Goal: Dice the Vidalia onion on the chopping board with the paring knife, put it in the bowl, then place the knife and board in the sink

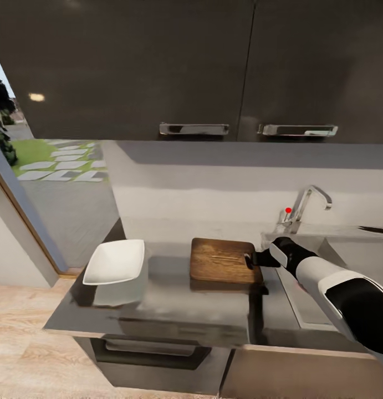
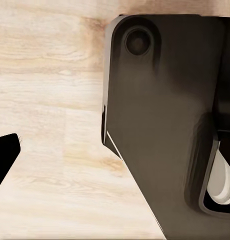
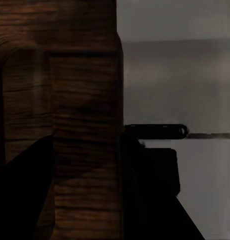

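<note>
The board (image 1: 223,260) lies flat on the countertop (image 1: 174,310), its right edge just beside the sink (image 1: 324,277). It is bare on top: I see no onion, dice or knife on it. The white bowl (image 1: 115,261) sits well apart to its left, and from here it looks empty.

My right gripper (image 1: 253,259) is at the board's right edge, by the handle slot. In the right wrist view, streaky wood (image 3: 85,125) stands between my two dark fingers (image 3: 155,185), so I judge the jaws narrowed on the board's edge, holding it. My left gripper is down by my own dark body over the pale wood floor (image 2: 50,100); one black fingertip (image 2: 5,155) shows, and I cannot tell how wide it stands.

The step in hand looks to be moving the board into the sink. To do it well I would keep the grip firm, since I hold one end only and the far end will sag. I would lift that end clear of the countertop, swing right and low under the tap (image 1: 310,202), then lower the board into the basin before letting go.
</note>
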Motion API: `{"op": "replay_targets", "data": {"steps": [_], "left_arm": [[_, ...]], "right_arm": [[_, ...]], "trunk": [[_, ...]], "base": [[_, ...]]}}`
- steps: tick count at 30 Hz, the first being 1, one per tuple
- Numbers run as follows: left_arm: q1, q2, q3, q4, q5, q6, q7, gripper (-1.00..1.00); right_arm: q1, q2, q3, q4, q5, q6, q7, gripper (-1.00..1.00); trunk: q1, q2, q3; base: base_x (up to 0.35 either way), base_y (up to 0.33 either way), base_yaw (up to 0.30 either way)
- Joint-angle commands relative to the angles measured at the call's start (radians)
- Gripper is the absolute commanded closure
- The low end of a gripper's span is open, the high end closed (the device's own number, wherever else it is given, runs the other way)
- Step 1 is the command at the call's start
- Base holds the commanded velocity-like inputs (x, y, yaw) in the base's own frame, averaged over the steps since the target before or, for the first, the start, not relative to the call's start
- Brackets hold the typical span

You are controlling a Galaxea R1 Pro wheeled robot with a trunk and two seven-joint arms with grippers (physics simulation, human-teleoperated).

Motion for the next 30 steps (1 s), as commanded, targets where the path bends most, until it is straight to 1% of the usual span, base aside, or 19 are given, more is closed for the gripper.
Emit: {"op": "replay_targets", "data": {"steps": [1, 4, 8, 12, 30], "left_arm": [[0.0, 0.0, 0.0, 0.001, 0.006, -0.004, -0.001, -1.0], [0.0, 0.0, 0.0, 0.001, 0.006, -0.004, -0.001, -1.0], [0.0, 0.0, 0.0, 0.0, 0.006, -0.004, -0.001, -1.0], [0.0, 0.0, 0.0, 0.001, 0.006, -0.004, -0.001, -1.0], [0.0, 0.001, 0.0, 0.001, 0.007, -0.004, -0.001, -1.0]], "right_arm": [[-0.001, -0.001, 0.002, 0.0, -0.006, 0.004, 0.004, 1.0], [-0.001, -0.01, 0.002, 0.001, -0.006, 0.004, -0.009, 1.0], [-0.001, -0.012, 0.002, 0.0, -0.007, 0.004, -0.07, 1.0], [-0.001, -0.014, 0.002, 0.0, -0.008, 0.004, -0.097, 1.0], [-0.001, -0.013, 0.004, 0.0, -0.008, 0.006, -0.101, 1.0]], "trunk": [[0.0, -0.002, -0.002], [0.0, -0.002, -0.002], [0.0, -0.002, -0.002], [0.0, -0.002, -0.002], [0.0, -0.002, -0.002]], "base": [[-0.145, 0.176, 0.0], [-0.094, 0.137, 0.0], [-0.024, 0.035, 0.0], [-0.005, 0.007, 0.0], [0.0, 0.0, 0.0]]}}
